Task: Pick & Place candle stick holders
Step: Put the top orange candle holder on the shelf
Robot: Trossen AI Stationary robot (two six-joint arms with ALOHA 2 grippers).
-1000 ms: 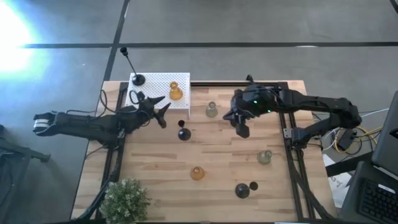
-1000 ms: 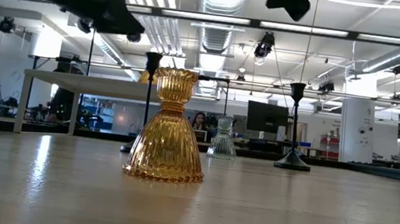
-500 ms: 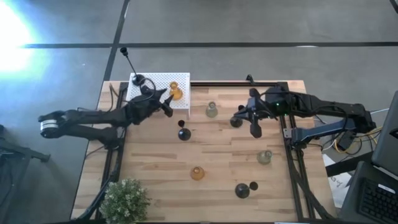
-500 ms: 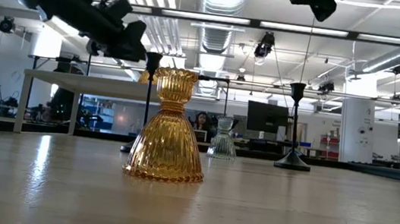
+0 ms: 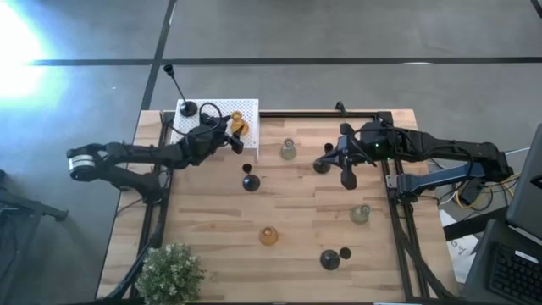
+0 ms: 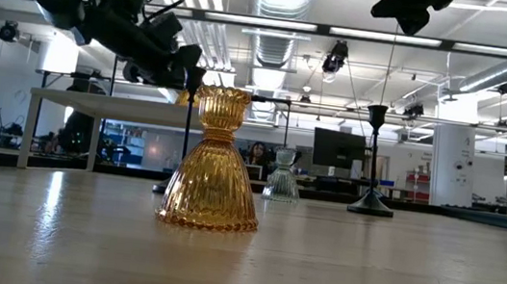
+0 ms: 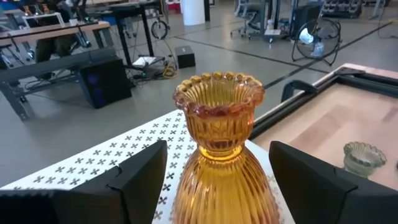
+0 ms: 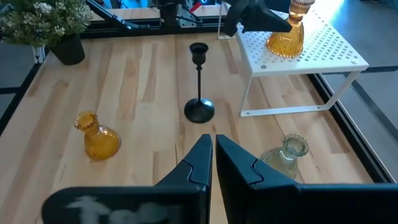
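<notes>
At the upper left of the high view, the left pincer (image 5: 230, 138) stands open around the ribbed amber glass candle stick holder (image 5: 239, 126) that sits on the white perforated box (image 5: 212, 113). In the left wrist view its two dark fingers (image 7: 140, 177) flank the holder's body on either side with clear gaps, not touching it. A black candle stick holder with a round base and thin stem (image 5: 186, 108) stands at the box's far left corner.

The right pincer (image 5: 346, 174) hangs right of centre above the wooden bench (image 5: 296, 212), its fingers pressed together and holding nothing.

On the bench stand a pale green glass holder (image 5: 289, 150) near the upper middle, a black stemmed holder (image 5: 250, 181) left of centre, a second pale green holder (image 5: 361, 213) at the right, a second amber glass holder (image 5: 268, 235) at lower centre, and a dark round-based holder (image 5: 334, 257) at the lower right. A green potted plant (image 5: 170, 273) sits at the lower left corner.
</notes>
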